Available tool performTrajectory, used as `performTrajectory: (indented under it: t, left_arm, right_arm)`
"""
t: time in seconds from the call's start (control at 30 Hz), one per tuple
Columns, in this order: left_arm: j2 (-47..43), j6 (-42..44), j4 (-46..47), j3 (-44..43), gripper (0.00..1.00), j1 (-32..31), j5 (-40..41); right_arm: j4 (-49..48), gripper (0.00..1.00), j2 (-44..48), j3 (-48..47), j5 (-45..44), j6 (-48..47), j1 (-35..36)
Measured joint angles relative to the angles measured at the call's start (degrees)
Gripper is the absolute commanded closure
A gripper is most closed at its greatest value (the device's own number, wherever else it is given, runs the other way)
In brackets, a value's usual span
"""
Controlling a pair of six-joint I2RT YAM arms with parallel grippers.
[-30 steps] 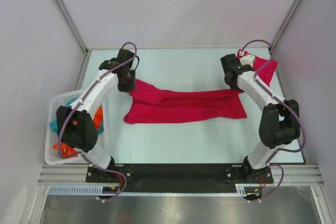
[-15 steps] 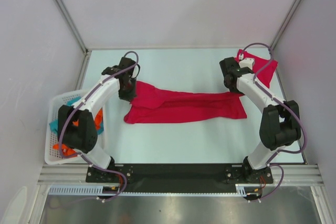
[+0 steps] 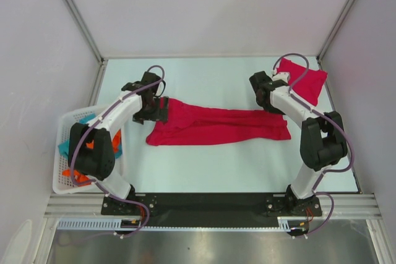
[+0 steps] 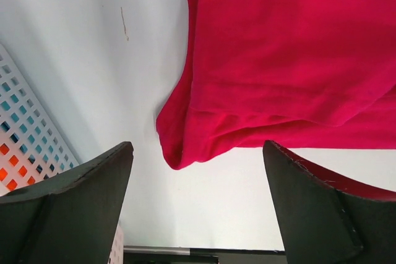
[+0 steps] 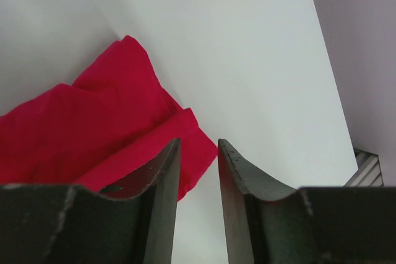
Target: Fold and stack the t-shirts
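A crimson t-shirt (image 3: 216, 127) lies on the table as a long folded strip between my two arms. Its left end (image 4: 297, 60) fills the top of the left wrist view. My left gripper (image 3: 159, 114) hovers just over that end, and in its own view the left gripper (image 4: 198, 153) stands wide open and empty. My right gripper (image 3: 270, 104) is above the strip's right corner (image 5: 93, 128). Seen from its wrist, the right gripper (image 5: 198, 143) is open by a narrow gap and pinches no cloth. A second, folded t-shirt (image 3: 303, 80) lies at the back right corner.
A white perforated basket (image 3: 68, 153) with orange and teal cloths hangs off the table's left edge, and its wall (image 4: 25, 134) shows in the left wrist view. Frame posts and grey walls close in the back and sides.
Both grippers came down with the shirt's far edge, laid it over the strip and opened, letting go of the cloth. The shirt now lies flatter and narrower.
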State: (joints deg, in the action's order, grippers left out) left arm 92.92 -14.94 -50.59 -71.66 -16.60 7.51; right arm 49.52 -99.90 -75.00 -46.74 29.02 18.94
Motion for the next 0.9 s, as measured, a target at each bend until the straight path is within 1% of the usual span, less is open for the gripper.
performTrajectory:
  t: [0.17, 0.33, 0.43, 0.63, 0.9]
  left_arm:
    - [0.0, 0.0, -0.1, -0.6, 0.08, 0.0, 0.3]
    - [0.1, 0.0, 0.3, -3.0, 0.07, 0.0, 0.9]
    - [1.7, -0.1, 1.2, -4.6, 0.07, 0.0, 0.9]
    - [8.8, -0.7, 3.1, -7.0, 0.07, -0.3, -0.2]
    - [11.6, -1.3, 3.3, -9.2, 0.07, -1.0, -0.8]
  right_arm:
    - [1.0, 0.63, -0.6, -3.9, -0.5, -0.1, 0.5]
    - [1.0, 0.62, -2.0, -7.6, -1.1, -0.2, 0.8]
    - [0.5, 0.62, -4.0, -8.8, -1.2, -0.6, 0.8]
    - [-1.2, 0.63, -9.6, -8.9, 0.0, -0.8, 1.0]
    - [-3.5, 0.64, -12.6, -7.3, 2.3, -0.5, 2.4]
